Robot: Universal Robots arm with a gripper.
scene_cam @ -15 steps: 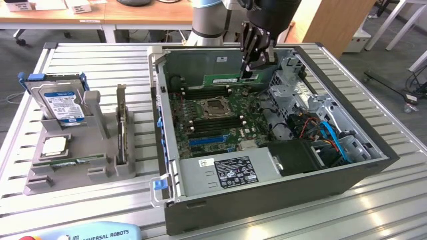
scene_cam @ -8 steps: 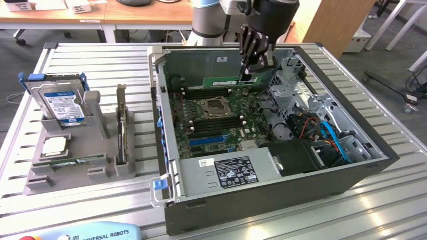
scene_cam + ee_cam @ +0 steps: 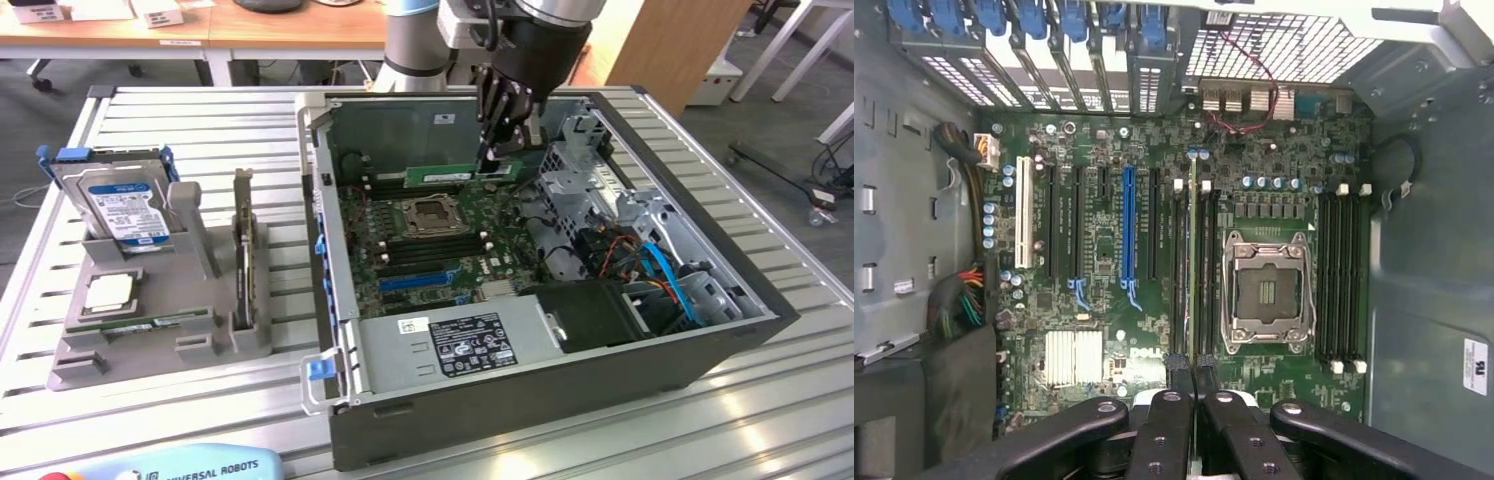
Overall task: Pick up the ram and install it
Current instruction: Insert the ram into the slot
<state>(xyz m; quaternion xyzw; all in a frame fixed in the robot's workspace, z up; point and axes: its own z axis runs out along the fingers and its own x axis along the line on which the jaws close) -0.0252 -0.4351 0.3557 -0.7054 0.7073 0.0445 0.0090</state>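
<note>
Pinches the ram (image 3: pixel 454 172) by its upper edge, with the hand (image 3: pixel 497 157) pressed together on it. Holds the stick on edge and lengthwise over the memory slots (image 3: pixel 1209 270), just beyond the processor socket (image 3: pixel 430 215) at the far end of the open computer case (image 3: pixel 534 400), presumably to line it up with a slot. Cannot tell whether already seated.

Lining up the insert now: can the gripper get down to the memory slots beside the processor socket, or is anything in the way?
Probably yes. The gripper, shut on the ram, hangs in the open case over the memory slots; no cable or card crosses them.
</note>
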